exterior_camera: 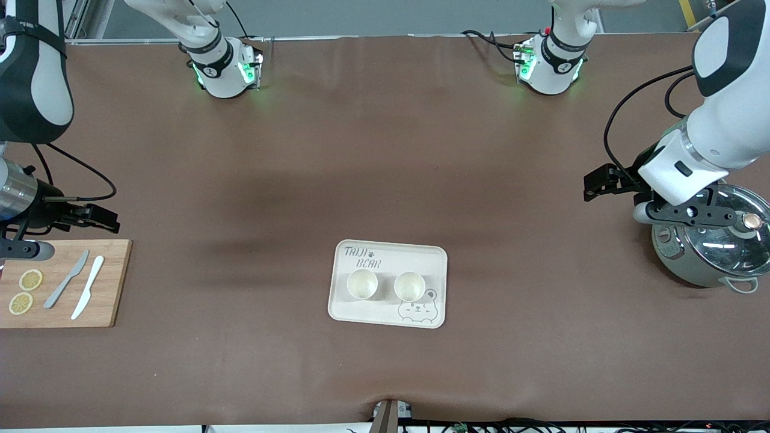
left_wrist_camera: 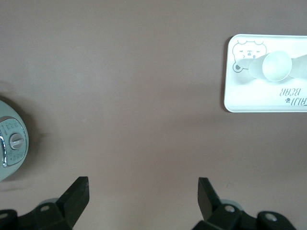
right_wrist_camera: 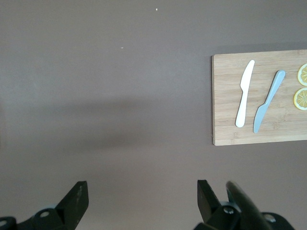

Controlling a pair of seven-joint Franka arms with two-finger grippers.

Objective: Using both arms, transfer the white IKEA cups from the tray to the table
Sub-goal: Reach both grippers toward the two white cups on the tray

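Both cups (exterior_camera: 385, 285) sit upright in the tray (exterior_camera: 433, 258), mid-surface. Left hand (exterior_camera: 592, 186) and right hand (exterior_camera: 108, 219) hang open, far off. I'd take the nearest cup each, by the rim.

A rectangular bamboo cutting board (exterior_camera: 63, 284) lies at the right arm's end, bearing a grey knife (exterior_camera: 66, 279), a white knife (exterior_camera: 88, 295) and two lemon slices (exterior_camera: 25, 291). A glass-lidded grey-green cooker (exterior_camera: 710, 249) sits at the left arm's end.
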